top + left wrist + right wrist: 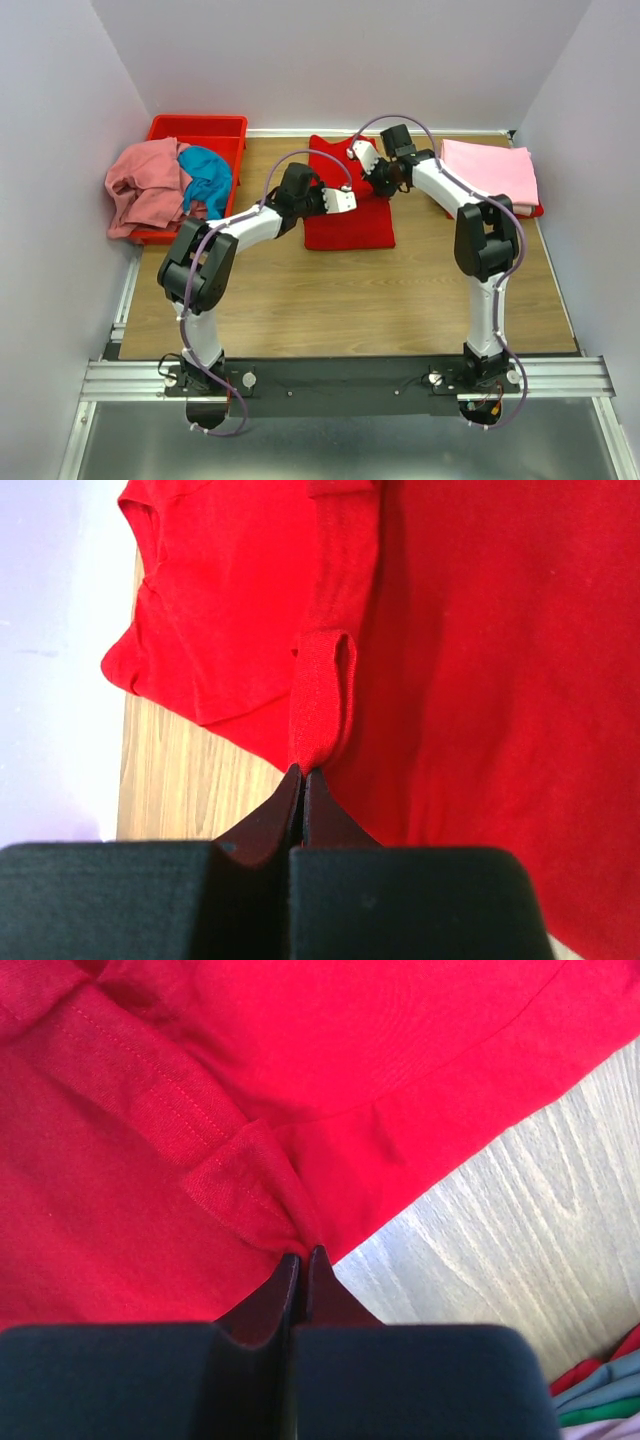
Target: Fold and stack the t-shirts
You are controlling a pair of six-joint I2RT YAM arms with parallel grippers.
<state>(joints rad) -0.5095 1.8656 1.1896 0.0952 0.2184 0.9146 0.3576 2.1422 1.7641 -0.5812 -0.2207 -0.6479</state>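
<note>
- The red t-shirt (348,225) lay mid-table (350,300), seemingly half-folded, with both arms reaching over it, probably to carry one fold across together.
- A light pink t-shirt (490,170) topped the folded stack at the far right. A salmon pink t-shirt (145,185) and a teal t-shirt (208,178) spilled from the bin (200,125) at the far left, likely awaiting folding.
- The left gripper (303,775) was clamped tight on a doubled strip of red hem, and the right gripper (302,1255) pinched a bunched hem corner.
- The arms hid parts of the shirt's middle from above. The stack's lower layers showed only as slivers.
</note>
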